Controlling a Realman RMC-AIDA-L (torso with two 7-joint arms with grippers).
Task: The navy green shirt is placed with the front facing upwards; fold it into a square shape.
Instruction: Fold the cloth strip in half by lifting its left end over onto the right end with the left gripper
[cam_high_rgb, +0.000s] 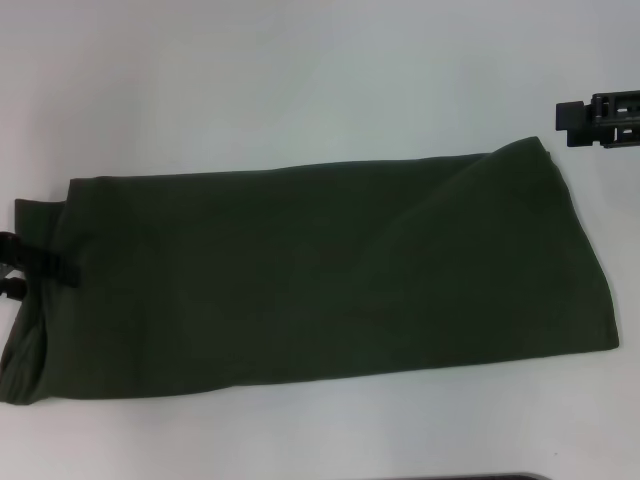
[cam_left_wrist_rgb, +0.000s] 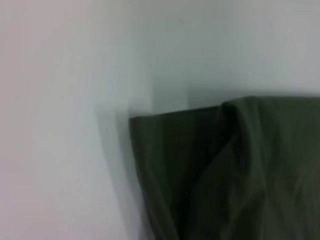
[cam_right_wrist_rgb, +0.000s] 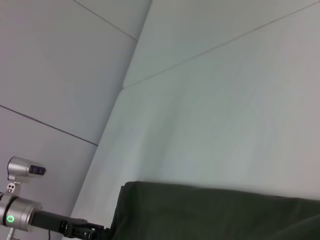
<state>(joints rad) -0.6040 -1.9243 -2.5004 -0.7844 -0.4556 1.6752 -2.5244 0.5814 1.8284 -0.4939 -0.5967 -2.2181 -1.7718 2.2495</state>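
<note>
The white table (cam_high_rgb: 300, 80) is filling nearly all of the head view, and it is bearing the one thing of the task. The navy green shirt (cam_high_rgb: 320, 275) is lying across the middle of it as a long, folded band, running from the robot's left side to its right, with no lettering showing on the plain upper face. Its right end is lying flat with a slanting edge and a raised corner toward the far side, while its left end is bunching into soft folds near the table's near-left part. The left wrist view is showing that bunched end close up, with one squared corner of the cloth (cam_left_wrist_rgb: 165, 125) resting on the table and a ridge of folds rising beside it. The left gripper (cam_high_rgb: 30, 265) is sitting at the shirt's left end, its dark fingers lying over the cloth there; whether they are pinching the fabric or merely touching it, I cannot tell. The right gripper (cam_high_rgb: 600, 118) is hanging at the far right, apart from the shirt's right end and touching nothing; whether its fingers are spread or pressed together, I cannot tell either.
</note>
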